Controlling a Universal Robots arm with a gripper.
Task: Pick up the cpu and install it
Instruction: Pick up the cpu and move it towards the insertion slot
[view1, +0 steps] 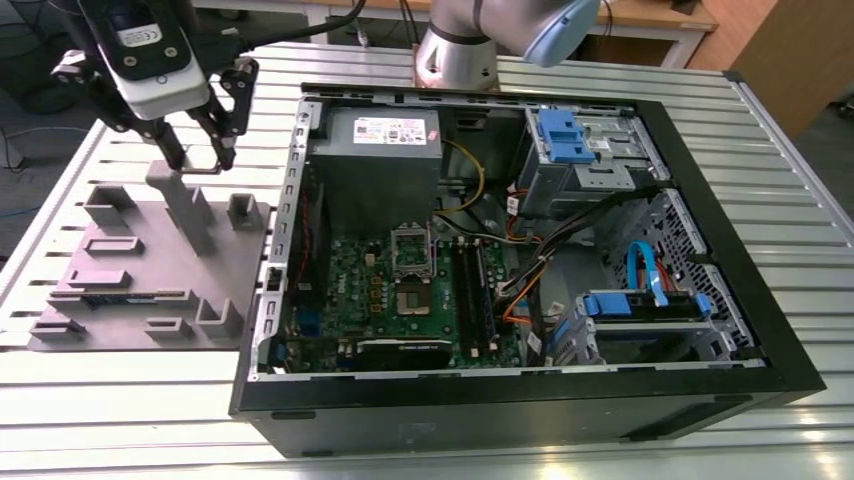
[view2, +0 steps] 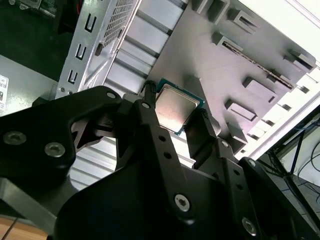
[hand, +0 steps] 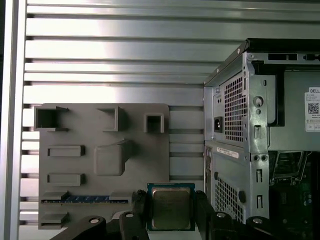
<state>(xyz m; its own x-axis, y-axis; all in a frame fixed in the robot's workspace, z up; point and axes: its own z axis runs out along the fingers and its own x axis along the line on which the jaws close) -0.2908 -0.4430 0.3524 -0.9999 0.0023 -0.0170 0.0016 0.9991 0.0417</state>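
Over grey tray beside open computer case, pincer pinching cpu by opposite edges

**Three views of one scene: one camera off the arm, two at its wrist.**
In the exterior view we look down at a slant from well back: the open computer case fills the centre and right, the grey tray sits at centre left, the gripper at upper left. The first wrist view faces straight down on the slatted table; the second wrist view looks obliquely past the fingers, far closer. We find the grey tray, the computer case and the cpu in both wrist views.
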